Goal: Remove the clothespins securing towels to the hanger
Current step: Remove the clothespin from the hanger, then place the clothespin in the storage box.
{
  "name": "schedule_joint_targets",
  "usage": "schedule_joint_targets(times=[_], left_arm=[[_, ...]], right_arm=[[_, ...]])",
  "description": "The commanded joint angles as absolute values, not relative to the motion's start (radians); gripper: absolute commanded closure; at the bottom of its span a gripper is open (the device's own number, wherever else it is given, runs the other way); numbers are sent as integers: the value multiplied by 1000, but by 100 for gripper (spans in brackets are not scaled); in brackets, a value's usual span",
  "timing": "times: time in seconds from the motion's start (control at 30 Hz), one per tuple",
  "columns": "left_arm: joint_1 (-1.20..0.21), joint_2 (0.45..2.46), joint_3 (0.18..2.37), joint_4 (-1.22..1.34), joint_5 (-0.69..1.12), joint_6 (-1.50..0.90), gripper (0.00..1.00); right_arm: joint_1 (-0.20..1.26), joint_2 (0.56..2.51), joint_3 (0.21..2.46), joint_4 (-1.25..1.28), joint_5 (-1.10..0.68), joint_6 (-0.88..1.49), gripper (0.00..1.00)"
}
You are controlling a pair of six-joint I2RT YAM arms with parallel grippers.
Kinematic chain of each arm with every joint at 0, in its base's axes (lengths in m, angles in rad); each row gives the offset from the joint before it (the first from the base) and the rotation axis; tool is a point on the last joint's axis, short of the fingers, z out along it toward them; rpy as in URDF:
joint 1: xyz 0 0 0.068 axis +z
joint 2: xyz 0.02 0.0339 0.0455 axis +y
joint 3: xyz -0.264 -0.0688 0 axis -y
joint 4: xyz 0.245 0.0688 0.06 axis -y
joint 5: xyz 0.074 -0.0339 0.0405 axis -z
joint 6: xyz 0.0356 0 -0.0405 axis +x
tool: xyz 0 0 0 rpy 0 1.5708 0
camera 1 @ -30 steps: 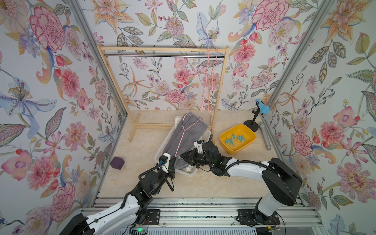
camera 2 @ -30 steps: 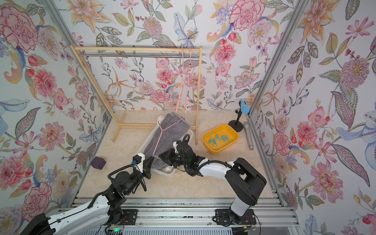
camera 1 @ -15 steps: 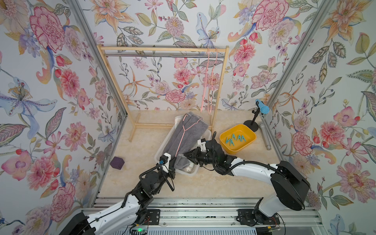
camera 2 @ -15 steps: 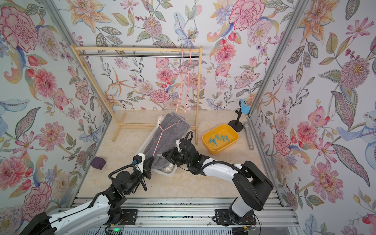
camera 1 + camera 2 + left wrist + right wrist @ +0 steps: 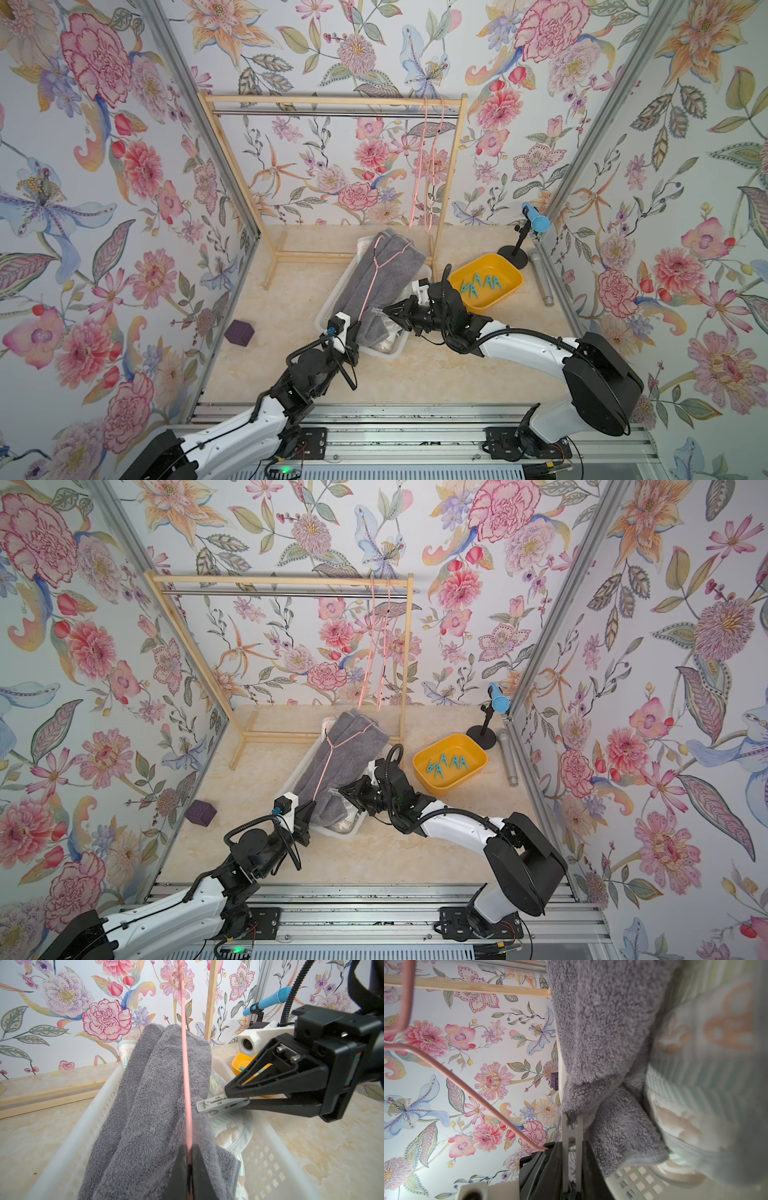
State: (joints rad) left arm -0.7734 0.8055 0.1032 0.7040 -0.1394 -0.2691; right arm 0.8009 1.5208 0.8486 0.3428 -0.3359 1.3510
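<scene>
Over white basket (image 5: 93, 1118) we log: grey clothespin (image 5: 220, 1103) pinched in right tool (image 5: 236, 1101), long axis in line with that tool, nose at grey towel (image 5: 155, 1095) just beside hanger (image 5: 186, 1074); left tool (image 5: 189, 1159) clamps hanger wire. We judge exit straight back along axis.

Walls (image 5: 124, 174) on three sides are covered in really loud floral wallpaper: big pink peonies, orange lilies, bluish blooms and grey-green leaves on white. Bare aluminium posts (image 5: 224, 166) run up the two back corners. The floor (image 5: 257, 779) is a pale beige marble-look sheet with cream veining. Against the back wall stands a light wooden garment rack (image 5: 332, 99) with a silver metal rail (image 5: 291, 113) just under its top bar. The back right corner has a blue-headed mic on a small black stand (image 5: 535, 222), and a long grey tube lies on the floor beside it. A small purple cube (image 5: 239, 333) sits by the left wall. Lighting is bright and even, with soft shadows.
</scene>
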Motion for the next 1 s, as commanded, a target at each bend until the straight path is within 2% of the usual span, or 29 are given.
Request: schedule_joint_targets(times=[0.0,0.7,0.97], left_arm=[[-781,806,129,731,-169,-261,100],[-781,797,135,706,-183,-255,100],[-781,819,141,707,-187,-247,100]], right_arm=[[786,1484,828,328,-338,1334,94],[653,1413,908,120,-298,1125,94],[523,1375,930,61,-325,1060,94]])
